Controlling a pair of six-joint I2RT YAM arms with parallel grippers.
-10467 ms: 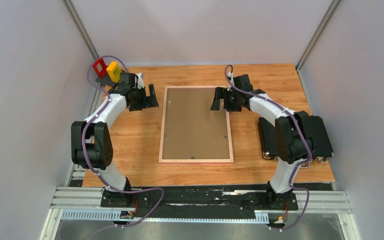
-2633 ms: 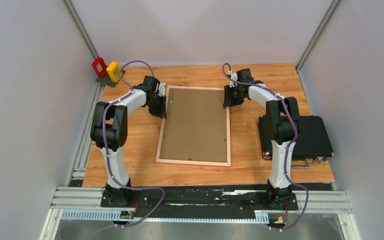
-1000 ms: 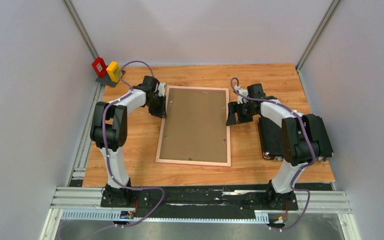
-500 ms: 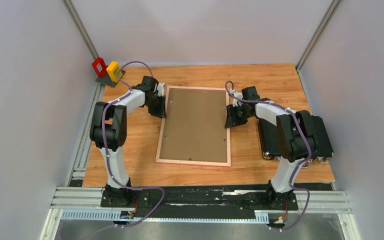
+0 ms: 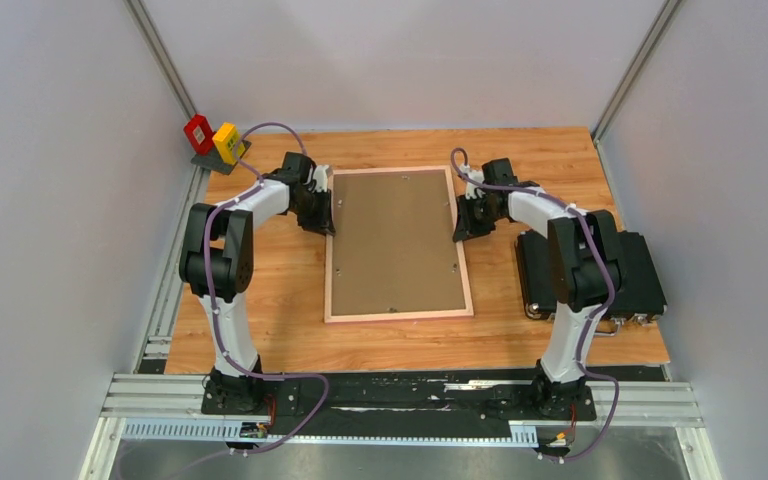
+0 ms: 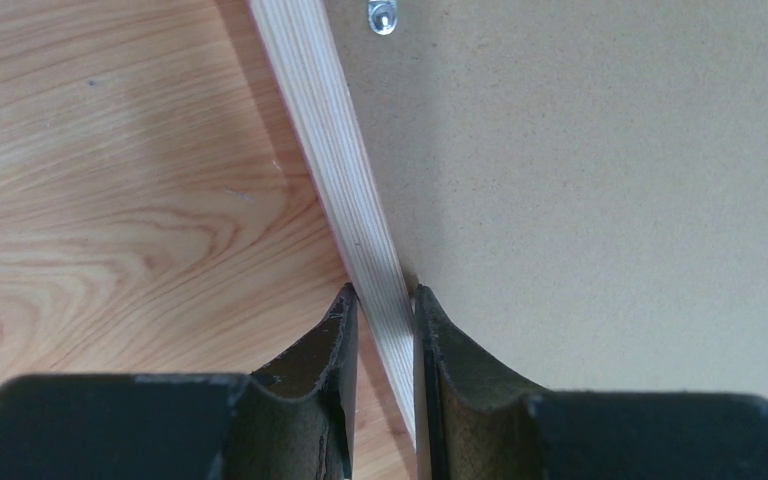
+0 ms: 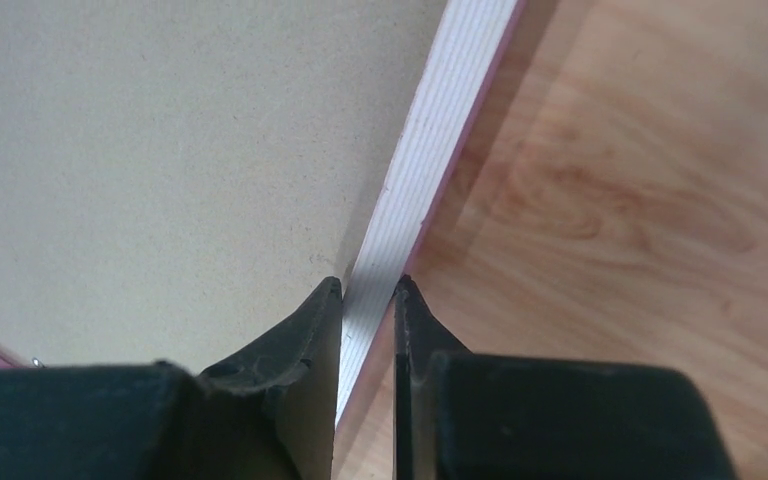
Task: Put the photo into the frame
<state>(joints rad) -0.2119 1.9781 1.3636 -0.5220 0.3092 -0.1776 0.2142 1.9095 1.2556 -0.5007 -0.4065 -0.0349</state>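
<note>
Your left gripper and right gripper each pinch a side rail of the frame; black case sits beside your right arm.

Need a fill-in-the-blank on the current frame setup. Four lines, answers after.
1. The frame lies with its ____ side up, brown backing board showing.
2. The left gripper is shut on the frame's ____ rail.
3. The right gripper is shut on the frame's ____ rail.
4. The black case lies on the table beside the ____ arm.
Missing words: back; left; right; right
</note>
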